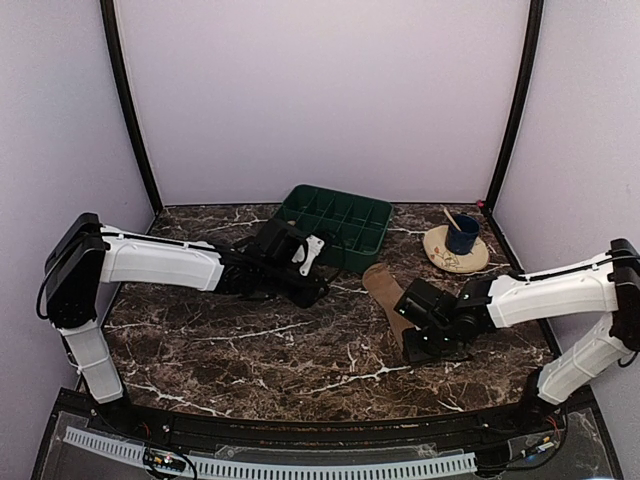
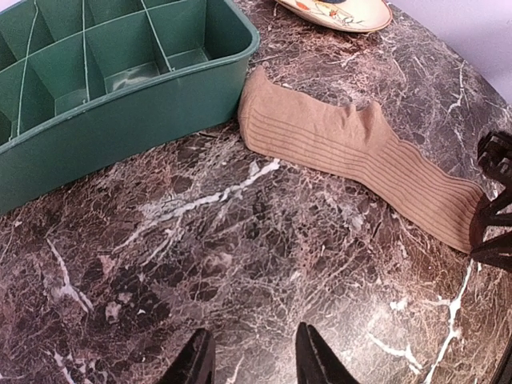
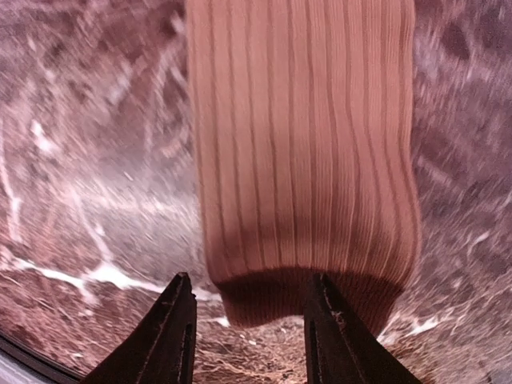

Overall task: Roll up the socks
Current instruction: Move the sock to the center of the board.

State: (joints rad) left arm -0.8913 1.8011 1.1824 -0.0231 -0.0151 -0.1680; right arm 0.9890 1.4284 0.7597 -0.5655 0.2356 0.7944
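We find the plain tan ribbed fabric sock (image 2: 360, 160) flat and unrolled on the dark marble table (image 2: 240, 264), one end touching the green plastic compartment tray (image 2: 120, 136). Right gripper (image 3: 250, 280): fingers apart at the cuff. Left gripper (image 2: 252, 330): apart, empty. Rolling not begun; no second sock in view.

Ok so, layout on the bench (image 1: 250, 350): the compartment tray (image 1: 352, 258) sits at the back, about 12 o'clock. The plate (image 1: 445, 262) is out at 2 o'clock by the back-right corner, with the cup (image 1: 463, 237) standing on it. The sock (image 1: 383, 288) lies flat, far end just beside the tray's front-right corner, running toward 4 o'clock. The right fingers (image 3: 168, 340) straddle its near end. The left fingers (image 2: 316, 364) are at the tray's 7 o'clock, apart from the sock.
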